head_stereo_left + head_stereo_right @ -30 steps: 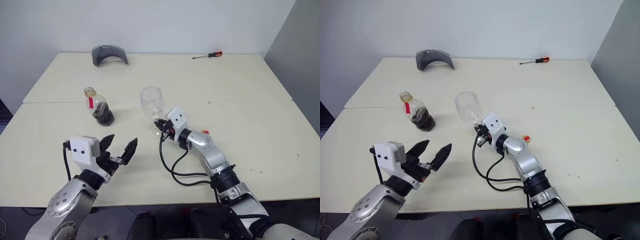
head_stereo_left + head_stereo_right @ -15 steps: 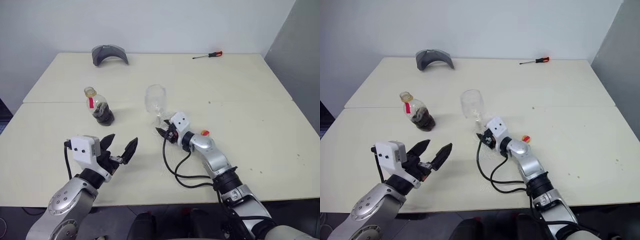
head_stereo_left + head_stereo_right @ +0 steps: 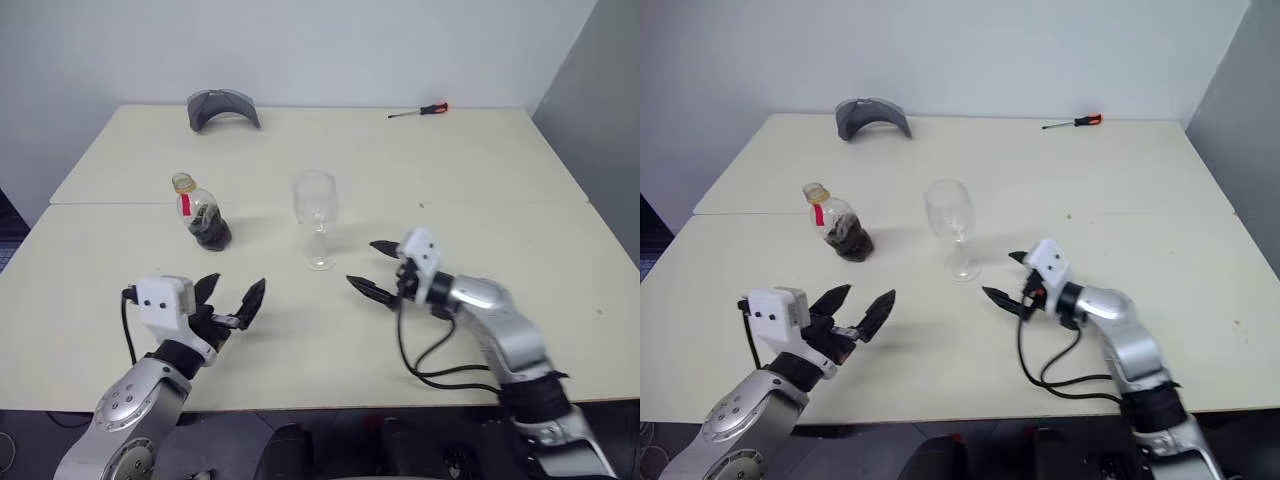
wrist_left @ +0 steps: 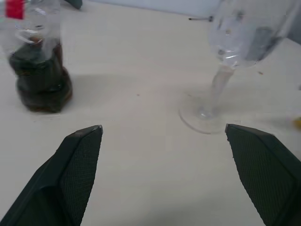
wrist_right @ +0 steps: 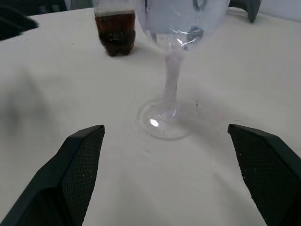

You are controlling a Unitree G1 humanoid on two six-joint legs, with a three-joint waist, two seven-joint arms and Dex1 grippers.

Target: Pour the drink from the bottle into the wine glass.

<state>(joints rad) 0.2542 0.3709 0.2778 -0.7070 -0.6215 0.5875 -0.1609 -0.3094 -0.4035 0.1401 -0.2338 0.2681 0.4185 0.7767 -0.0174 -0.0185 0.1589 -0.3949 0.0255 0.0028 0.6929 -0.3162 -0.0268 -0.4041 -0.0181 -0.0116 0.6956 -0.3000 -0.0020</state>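
Now the wine glass is standing upright mid-counter, untouched. Right hand is hovering just beside it, fingers spread apart, gripping nothing. Left hand is also gaping wide, empty. Bottle is sitting left of the glass, drink pooling low inside.

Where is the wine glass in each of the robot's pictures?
Left eye view: the wine glass stands upright mid-table, right of the bottle.
Right eye view: mid-table too, bottle at its left.
Left wrist view: its foot and stem show between the claw's fingers.
Right wrist view: stem and foot in the middle.
Shared landmark: the bottle with the dark drink.
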